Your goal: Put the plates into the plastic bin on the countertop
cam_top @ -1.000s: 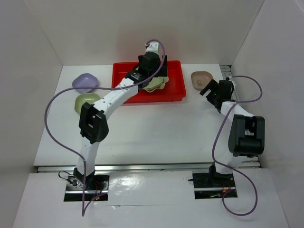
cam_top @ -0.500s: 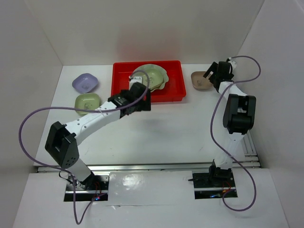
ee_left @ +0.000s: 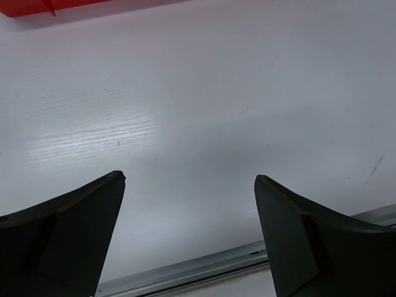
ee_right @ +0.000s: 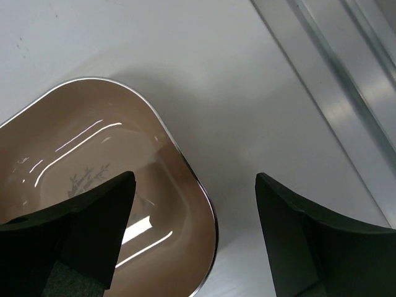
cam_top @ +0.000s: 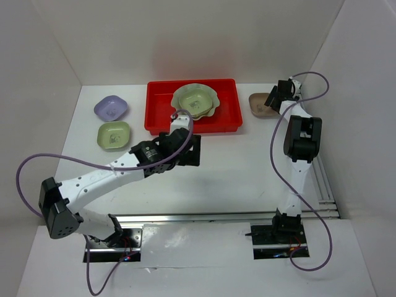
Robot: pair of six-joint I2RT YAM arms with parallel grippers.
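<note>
The red plastic bin (cam_top: 159,106) stands at the back of the white countertop (cam_top: 235,167). The pale green scalloped dish (cam_top: 195,100) lies in it, with another pale dish on top of it. A lavender dish (cam_top: 111,107) and a green dish (cam_top: 114,135) sit left of the bin. The brownish-pink dish (cam_top: 258,104) sits right of it. My left gripper (cam_top: 192,150) is open and empty over bare countertop in front of the bin (ee_left: 37,6). My right gripper (cam_top: 273,99) is open, its jaws either side of the brownish-pink dish's (ee_right: 93,185) right rim.
White walls close in the back and both sides. A metal rail (cam_top: 185,218) runs along the near edge and another along the right side (ee_right: 346,74). The left arm's purple cable loops over the left front.
My left gripper has pulled back out of the bin to the countertop in front of it, empty. My right gripper has moved back and down to the brownish-pink dish.
</note>
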